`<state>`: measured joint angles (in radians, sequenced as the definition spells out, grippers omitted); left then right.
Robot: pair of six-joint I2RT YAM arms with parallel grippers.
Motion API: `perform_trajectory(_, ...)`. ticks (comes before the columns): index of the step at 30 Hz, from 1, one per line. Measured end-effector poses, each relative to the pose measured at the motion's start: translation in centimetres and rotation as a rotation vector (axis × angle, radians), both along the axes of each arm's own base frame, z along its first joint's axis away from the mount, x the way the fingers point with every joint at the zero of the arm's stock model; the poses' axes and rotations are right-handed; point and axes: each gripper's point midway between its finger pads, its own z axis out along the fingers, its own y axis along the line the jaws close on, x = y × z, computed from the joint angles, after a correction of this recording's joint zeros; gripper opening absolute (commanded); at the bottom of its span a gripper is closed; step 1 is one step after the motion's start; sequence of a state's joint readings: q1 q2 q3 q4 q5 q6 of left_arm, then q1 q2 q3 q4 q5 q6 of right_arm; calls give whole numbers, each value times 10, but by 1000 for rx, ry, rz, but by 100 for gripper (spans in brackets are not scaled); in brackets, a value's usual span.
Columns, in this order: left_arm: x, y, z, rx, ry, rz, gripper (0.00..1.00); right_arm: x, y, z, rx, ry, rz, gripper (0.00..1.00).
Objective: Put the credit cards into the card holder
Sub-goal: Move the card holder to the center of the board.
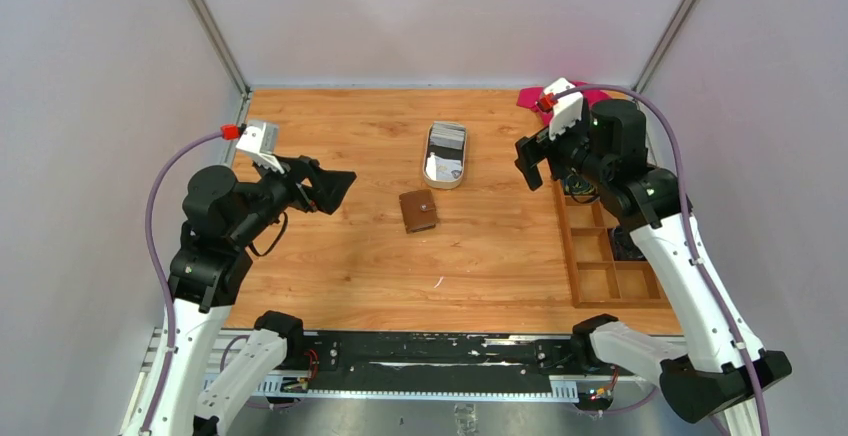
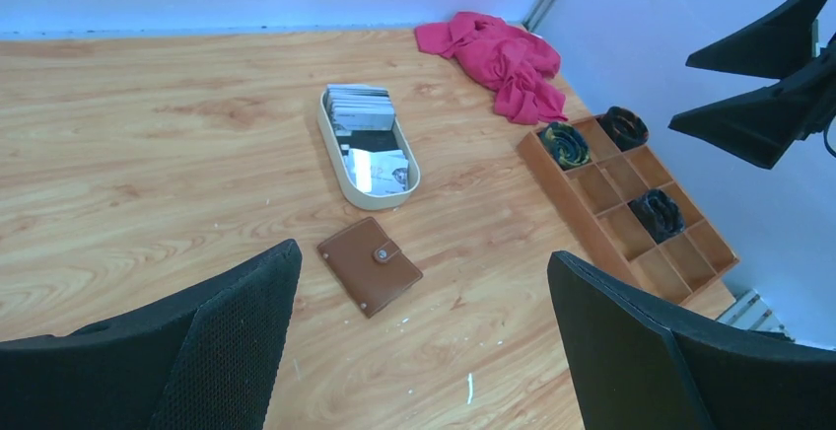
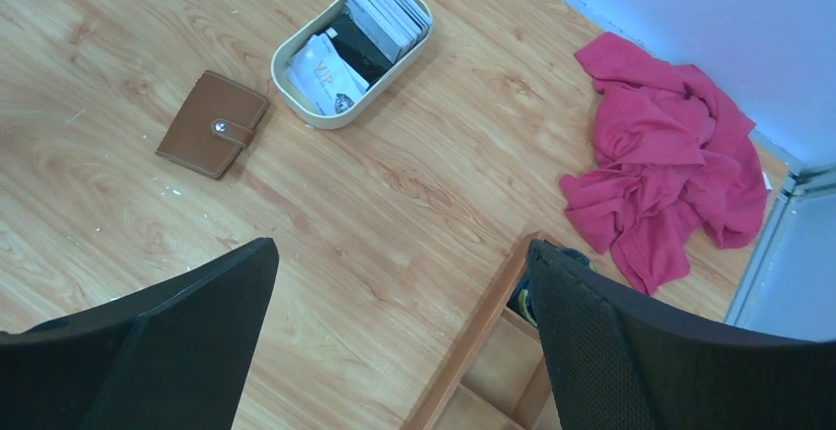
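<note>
**Brown wallet (image 1: 418, 211) shut, no cards (image 1: 447, 142) in it**

Held the left gripper (image 1: 338, 185) and the right gripper (image 1: 531, 164) with fingers (image 2: 227, 331) spread wide, gripping nothing, above the table (image 1: 330, 276). Found the wallet flat near the middle, snapped shut, close to the cream tray (image 1: 432, 170) but apart from it. Saw the cards stacked in that tray. Judged nothing done, with opening, picking and slotting all to come.

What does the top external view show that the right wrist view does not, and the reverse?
Only the top external view: the left arm, the open left gripper, and most of the wooden compartment box. Only the right wrist view: the pink cloth spread in full. Both: the closed card holder lying near the cream tray that holds the credit cards.
</note>
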<state>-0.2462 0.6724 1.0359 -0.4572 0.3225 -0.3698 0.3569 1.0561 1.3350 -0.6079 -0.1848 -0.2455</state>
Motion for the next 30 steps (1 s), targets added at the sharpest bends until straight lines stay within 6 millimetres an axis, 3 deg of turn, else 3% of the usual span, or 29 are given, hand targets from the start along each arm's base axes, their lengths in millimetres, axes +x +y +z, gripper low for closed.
perform_trajectory(7, 0, -4, -5, 12, -31, -29, 100, -7, 22, -10, 8, 37, 152, 100)
perform_trajectory(11, 6, -8, -20, 22, -27, -53, 100, -16, 42, -23, -14, 68, 325, 100)
perform_trajectory(17, 21, -13, -51, 78, 11, -78, 100, -10, 64, -55, -24, 117, 490, 100)
perform_trajectory(24, 36, -6, -108, 205, 72, -61, 100, 23, 87, -115, 3, 320, 527, 94)
perform_trajectory(28, 38, 3, -136, 261, 106, -34, 100, 49, 93, -134, 34, 394, 440, 91)
perform_trajectory(30, 39, 7, -139, 281, 109, -14, 100, 65, 95, -139, 48, 418, 385, 87)
